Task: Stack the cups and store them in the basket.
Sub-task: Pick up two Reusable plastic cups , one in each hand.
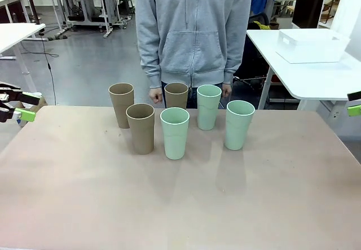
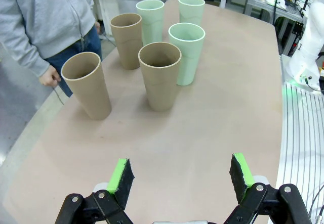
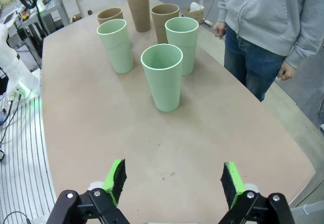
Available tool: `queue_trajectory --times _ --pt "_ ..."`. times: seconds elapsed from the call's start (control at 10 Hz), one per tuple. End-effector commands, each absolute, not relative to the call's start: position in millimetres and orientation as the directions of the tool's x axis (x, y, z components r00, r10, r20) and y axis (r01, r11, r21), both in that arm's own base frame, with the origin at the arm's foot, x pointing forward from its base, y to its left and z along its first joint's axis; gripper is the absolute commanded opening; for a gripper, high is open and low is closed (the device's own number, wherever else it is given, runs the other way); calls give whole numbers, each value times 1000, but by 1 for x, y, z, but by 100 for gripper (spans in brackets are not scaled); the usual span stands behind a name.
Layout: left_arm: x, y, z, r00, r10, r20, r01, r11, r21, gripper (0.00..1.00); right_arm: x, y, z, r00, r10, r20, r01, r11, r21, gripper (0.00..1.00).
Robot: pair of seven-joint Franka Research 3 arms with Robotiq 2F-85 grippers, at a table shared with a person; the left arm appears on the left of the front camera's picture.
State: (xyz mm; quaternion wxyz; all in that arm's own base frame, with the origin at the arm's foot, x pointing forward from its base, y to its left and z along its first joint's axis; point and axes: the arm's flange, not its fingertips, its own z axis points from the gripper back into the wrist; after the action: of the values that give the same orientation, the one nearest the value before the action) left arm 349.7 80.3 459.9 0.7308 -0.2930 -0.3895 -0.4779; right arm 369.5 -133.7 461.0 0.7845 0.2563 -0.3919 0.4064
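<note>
Standing upright on the brown table (image 1: 180,205) in the front view are three tan cups (image 1: 140,127) and three mint cups (image 1: 175,132), clustered near the far edge with the tan ones to the left and the mint ones to the right. None is nested in another. A person in a grey hoodie (image 1: 193,30) stands just behind them, hands (image 1: 155,96) hanging at the sides. The basket (image 1: 312,45) sits on a separate white table (image 1: 316,78) at the far right, well apart from the cups. The left gripper (image 1: 27,106) pokes in at the left edge and the right gripper (image 1: 354,103) at the right edge, both off to the sides of the cluster.

In the left wrist view the left gripper (image 2: 182,176) hovers above bare tabletop with its jaws spread wide and nothing between the green pads (image 2: 121,176); the tan cups stand nearest, the mint cups beyond.

In the right wrist view the right gripper (image 3: 173,181) is likewise spread wide and holds nothing, with the mint cups nearest and the tan cups farther off
</note>
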Motion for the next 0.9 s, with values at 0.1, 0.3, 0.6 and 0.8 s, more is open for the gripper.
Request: queue_trajectory --times 0.1,0.3,0.6,0.8 --pt "373 79 466 266 -480 836 927 366 -85 100 398 -128 468 373 461 806 -845 527 90 100" --pt "423 79 473 282 -489 825 932 342 -116 100 460 -123 471 360 523 773 -890 441 116 100" --pt "491 88 461 222 -439 871 967 213 -139 100 536 -146 455 282 545 790 -952 258 162 100" --pt "536 96 431 185 -360 914 976 178 -128 100 580 -164 421 254 484 838 -967 147 208 100"
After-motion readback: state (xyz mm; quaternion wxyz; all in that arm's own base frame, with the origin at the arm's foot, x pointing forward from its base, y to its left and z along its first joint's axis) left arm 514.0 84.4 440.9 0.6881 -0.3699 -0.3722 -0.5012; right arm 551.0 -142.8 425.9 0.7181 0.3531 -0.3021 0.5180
